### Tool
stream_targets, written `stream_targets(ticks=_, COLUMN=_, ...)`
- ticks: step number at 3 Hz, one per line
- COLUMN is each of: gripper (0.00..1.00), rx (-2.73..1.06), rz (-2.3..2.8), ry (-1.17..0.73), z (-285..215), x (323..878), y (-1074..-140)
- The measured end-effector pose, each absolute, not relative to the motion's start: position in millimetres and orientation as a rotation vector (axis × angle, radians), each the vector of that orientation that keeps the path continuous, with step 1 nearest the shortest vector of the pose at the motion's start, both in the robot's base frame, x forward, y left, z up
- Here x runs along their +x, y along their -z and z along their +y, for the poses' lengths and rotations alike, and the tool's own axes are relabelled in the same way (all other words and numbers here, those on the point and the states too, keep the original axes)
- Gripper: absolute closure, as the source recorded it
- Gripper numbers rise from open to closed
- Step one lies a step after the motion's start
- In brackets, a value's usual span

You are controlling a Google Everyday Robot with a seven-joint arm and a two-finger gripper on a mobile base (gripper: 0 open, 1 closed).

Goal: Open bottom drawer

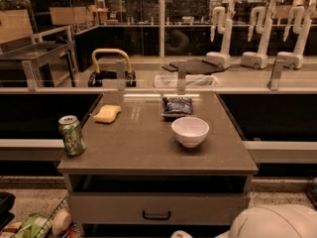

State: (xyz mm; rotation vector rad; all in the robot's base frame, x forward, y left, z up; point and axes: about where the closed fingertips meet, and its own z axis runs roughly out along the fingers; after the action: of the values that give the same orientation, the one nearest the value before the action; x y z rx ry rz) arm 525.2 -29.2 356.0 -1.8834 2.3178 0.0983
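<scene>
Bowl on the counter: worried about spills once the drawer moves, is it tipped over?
No, the bowl stands upright, rim up; the end effector shows at the bottom edge, below the drawer handle.

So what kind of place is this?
Likely a robot test lab: white robot arms parked behind, a drawer cabinet holding props, and what may be the tool at the bottom edge.
</scene>
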Motion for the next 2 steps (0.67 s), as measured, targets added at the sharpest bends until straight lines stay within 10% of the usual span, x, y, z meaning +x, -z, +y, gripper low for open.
stream_targets(ticks=1, gripper=0.45, rx=-1.885, rz=2.319, ry=-0.100, z=-29.2, x=524.3, y=-354.9)
stream_targets(ticks=2, gripper=0.42, rx=-1.919, rz=2.422, ry=-0.077, z=-56.2, x=519.7, y=-332.9)
